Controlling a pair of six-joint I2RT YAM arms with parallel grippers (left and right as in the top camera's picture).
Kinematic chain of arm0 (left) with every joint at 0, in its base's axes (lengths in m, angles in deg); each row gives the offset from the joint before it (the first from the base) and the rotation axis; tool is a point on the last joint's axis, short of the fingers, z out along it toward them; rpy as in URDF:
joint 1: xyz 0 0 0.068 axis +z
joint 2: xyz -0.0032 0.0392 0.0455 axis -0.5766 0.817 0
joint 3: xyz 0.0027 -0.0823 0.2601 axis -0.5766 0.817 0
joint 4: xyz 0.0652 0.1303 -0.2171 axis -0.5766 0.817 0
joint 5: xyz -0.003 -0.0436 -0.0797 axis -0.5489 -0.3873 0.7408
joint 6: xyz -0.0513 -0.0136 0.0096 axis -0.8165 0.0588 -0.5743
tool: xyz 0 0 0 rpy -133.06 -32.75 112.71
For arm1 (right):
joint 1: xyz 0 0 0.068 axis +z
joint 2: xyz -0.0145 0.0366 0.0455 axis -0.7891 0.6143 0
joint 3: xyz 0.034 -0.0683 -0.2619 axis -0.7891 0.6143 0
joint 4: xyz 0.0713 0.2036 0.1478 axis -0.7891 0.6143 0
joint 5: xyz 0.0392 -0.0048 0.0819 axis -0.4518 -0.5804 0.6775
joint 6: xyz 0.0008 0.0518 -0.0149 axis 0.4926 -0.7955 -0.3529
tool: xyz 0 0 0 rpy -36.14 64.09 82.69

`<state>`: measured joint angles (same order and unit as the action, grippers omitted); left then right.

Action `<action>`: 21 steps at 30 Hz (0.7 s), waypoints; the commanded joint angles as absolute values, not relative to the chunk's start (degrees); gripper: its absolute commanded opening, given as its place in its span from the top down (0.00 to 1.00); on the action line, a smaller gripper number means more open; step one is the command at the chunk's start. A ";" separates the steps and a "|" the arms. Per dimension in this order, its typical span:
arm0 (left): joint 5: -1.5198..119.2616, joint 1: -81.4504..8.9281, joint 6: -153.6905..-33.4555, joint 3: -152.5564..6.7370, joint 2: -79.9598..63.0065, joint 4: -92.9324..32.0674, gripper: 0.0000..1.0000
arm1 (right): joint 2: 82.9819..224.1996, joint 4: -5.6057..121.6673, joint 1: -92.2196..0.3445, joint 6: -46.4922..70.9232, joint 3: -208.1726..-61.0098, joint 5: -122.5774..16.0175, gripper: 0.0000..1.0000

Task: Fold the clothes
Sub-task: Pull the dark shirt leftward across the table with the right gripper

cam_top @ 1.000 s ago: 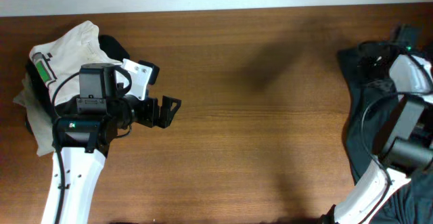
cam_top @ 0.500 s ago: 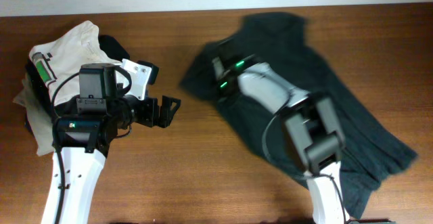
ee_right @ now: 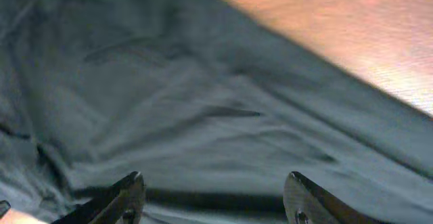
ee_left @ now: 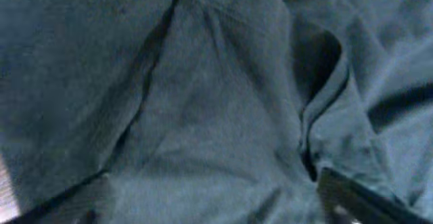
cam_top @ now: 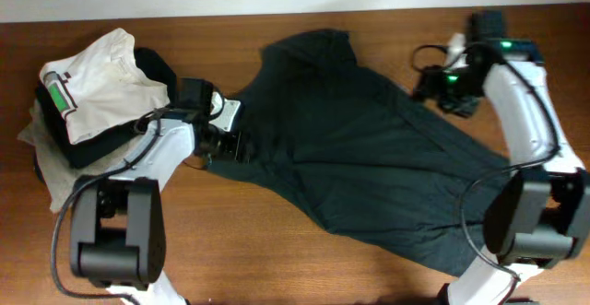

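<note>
The dark greenish-charcoal T-shirt (cam_top: pixel 369 176) lies spread and rumpled on the wooden table (cam_top: pixel 249 250), and both tools sit at its margins. The left gripper (cam_top: pixel 230 144) rests at the cloth's near-left edge, so the shirt runs away from its fingertips toward the other arm. In its wrist view the fabric (ee_left: pixel 203 102) fills everything beneath and ahead of the tool, with a seam and a deep crease just ahead to the right. One dark finger (ee_left: pixel 358 200) shows at the lower right corner and a blurred one at the lower left, so the jaws look spread wide with nothing pinched between them. The right gripper (cam_top: pixel 431 86) hangs over the shirt's far-right edge. Its two fingers (ee_right: pixel 128 197) stand well apart and empty above the wrinkled cloth (ee_right: pixel 203 116), with bare wood (ee_right: pixel 379 41) showing beyond the hem, ahead and to the right. Behind the left gripper, past its arm, lie a white folded shirt (cam_top: pixel 92 88) with a green label (cam_top: pixel 58 93) and a beige garment (cam_top: pixel 41 144) under it.
</note>
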<state>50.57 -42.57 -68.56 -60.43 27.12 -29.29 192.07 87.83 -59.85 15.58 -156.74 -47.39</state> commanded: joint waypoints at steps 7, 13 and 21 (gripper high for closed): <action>36.99 -43.31 -68.45 -57.89 29.61 -28.39 0.38 | 202.30 96.42 -86.36 14.23 -155.04 -59.06 0.27; 37.01 -43.31 -68.45 -57.89 29.61 -28.43 0.52 | 202.34 93.84 -97.44 11.65 -148.59 -58.12 0.36; 37.01 -43.31 -68.45 -57.89 29.61 -29.29 0.52 | 202.34 74.46 -97.60 4.54 -154.32 -33.53 0.96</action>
<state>36.99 -43.35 -68.56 -58.94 28.54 -29.15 202.26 81.91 -97.55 9.66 -150.30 -43.98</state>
